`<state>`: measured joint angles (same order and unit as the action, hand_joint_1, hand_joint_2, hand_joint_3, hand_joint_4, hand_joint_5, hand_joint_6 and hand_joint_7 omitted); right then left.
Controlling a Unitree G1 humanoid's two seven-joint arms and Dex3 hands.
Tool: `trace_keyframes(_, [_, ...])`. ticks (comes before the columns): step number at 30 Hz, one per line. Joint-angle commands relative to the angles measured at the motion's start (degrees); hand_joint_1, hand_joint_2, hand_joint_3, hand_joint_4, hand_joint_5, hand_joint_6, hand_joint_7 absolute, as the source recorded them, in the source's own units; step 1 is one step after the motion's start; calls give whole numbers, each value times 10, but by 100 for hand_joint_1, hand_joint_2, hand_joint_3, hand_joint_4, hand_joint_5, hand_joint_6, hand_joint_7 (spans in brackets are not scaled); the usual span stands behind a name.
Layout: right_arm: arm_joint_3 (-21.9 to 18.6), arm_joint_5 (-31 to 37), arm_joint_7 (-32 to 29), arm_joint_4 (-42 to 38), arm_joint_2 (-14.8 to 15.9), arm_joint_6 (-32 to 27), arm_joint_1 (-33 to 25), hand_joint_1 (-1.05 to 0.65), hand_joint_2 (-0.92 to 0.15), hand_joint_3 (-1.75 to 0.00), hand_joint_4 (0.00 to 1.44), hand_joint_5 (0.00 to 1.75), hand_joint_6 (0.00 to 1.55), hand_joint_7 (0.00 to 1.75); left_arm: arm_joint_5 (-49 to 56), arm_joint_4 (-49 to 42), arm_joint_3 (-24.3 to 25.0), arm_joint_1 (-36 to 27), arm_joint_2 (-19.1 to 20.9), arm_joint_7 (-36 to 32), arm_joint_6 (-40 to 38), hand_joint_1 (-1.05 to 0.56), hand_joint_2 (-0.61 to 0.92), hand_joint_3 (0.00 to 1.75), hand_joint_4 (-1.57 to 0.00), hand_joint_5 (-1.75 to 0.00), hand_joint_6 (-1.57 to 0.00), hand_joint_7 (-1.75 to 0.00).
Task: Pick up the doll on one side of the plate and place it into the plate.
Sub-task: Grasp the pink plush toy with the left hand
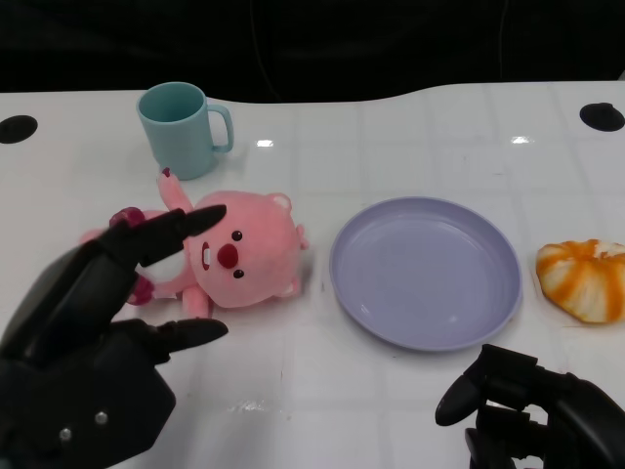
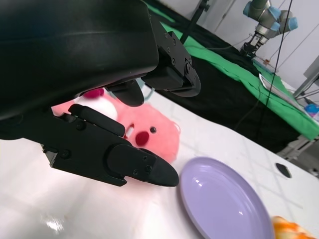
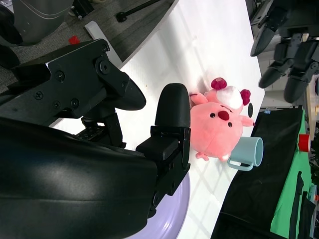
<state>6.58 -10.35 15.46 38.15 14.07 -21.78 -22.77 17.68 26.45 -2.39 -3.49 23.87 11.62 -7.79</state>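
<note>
Your left hand (image 1: 93,322) fills the lower left of the head view, fingers spread, holding nothing, hovering just short of the doll (image 1: 220,254). Your right hand (image 1: 532,405) sits at the lower right, fingers curled in, nothing in it, out of play.

The doll lies on its back left of centre, between the left hand and the plate (image 1: 425,271), close to the plate's left rim but apart from it. A mug (image 1: 183,127) stands just above it in the frame; an orange bun (image 1: 583,278) sits at the right edge.

Step looks like reach, pre-grasp. Next: bring the left hand down over the doll's body, close on it, lift, then carry it right to the plate. Watch the mug.
</note>
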Motion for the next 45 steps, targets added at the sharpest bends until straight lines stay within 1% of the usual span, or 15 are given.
trace_keyframes(1, [-3,4,-1,0,5,0,-1,-7,-63,-109,65,175,52,139,52,8,-3,24,28,12,-13,-55,91,1,0,-68,-31,0])
trace_keyframes(4, [-3,3,-1,0,5,-3,-2,-7,-64,-109,65,175,52,139,94,2,-11,46,42,24,-22,-58,92,1,0,-55,-26,0])
trace_keyframes(9, [-3,3,-2,-1,4,0,-2,-6,-64,-109,65,175,52,139,195,-24,-44,89,70,40,-35,-63,92,2,0,-41,-22,-1])
trace_keyframes(11, [-3,3,-2,-2,4,-1,-2,-6,-64,-109,65,175,52,139,229,-38,-56,104,74,48,-42,-64,92,1,0,-36,-21,0])
trace_keyframes(15, [-1,5,-3,0,4,-1,-2,-6,-64,-109,65,175,52,139,278,-66,-80,135,75,77,-64,-66,92,1,0,-31,-19,0])
trace_keyframes(19, [0,8,-3,-2,4,5,-3,-7,-64,-109,65,175,52,139,313,-107,-102,165,73,91,-68,-67,91,0,0,-31,-19,-1])
trace_keyframes(23, [0,10,-2,1,3,2,-5,-7,-64,-108,65,175,52,139,327,-162,-123,198,69,92,-61,-67,89,0,0,-31,-20,-1])
trace_keyframes(29, [1,9,-4,8,1,-3,-9,-7,-64,-108,65,175,52,139,346,-237,-160,245,63,113,-66,-70,91,1,0,-28,-20,-1])
trace_keyframes(32, [2,9,-3,7,1,0,-11,-6,-64,-108,65,175,52,139,343,-281,-172,267,53,111,-66,-69,90,0,0,-27,-20,0])
trace_keyframes(45, [2,8,-2,12,1,-3,-15,-6,-64,-109,66,175,52,139,326,-489,-211,342,-1,42,-33,-66,88,0,0,-24,-20,0])
